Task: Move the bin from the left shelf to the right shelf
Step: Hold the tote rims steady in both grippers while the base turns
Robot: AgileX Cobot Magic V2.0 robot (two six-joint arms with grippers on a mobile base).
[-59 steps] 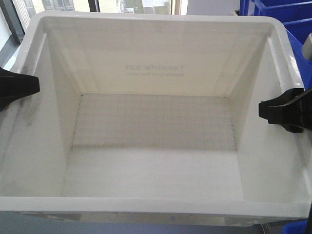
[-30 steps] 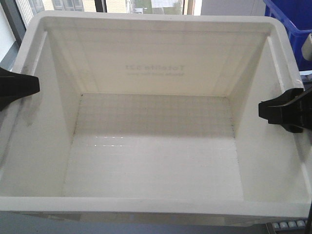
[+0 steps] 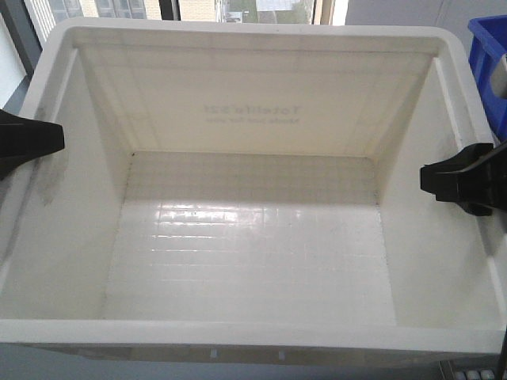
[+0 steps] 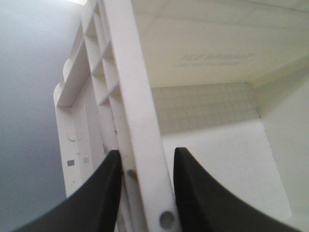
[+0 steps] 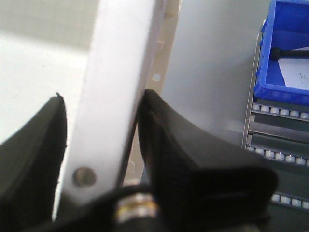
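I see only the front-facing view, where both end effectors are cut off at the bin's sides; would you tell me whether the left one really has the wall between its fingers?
Observer: Yes, the left wrist view shows the left end effector straddling the ribbed rim of the bin, one finger inside, one outside.
Operator: Thank you; and the right one?
Observer: The right end effector clamps the opposite wall likewise; its outer finger touches that wall directly.

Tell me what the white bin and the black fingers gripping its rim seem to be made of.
The bin: likely moulded plastic, white and semi-glossy; the gridded floor reflects light and the rim has moulded ribs. The fingers: black and matte, perhaps rubber or rubber-coated plastic; one shows fine texture.
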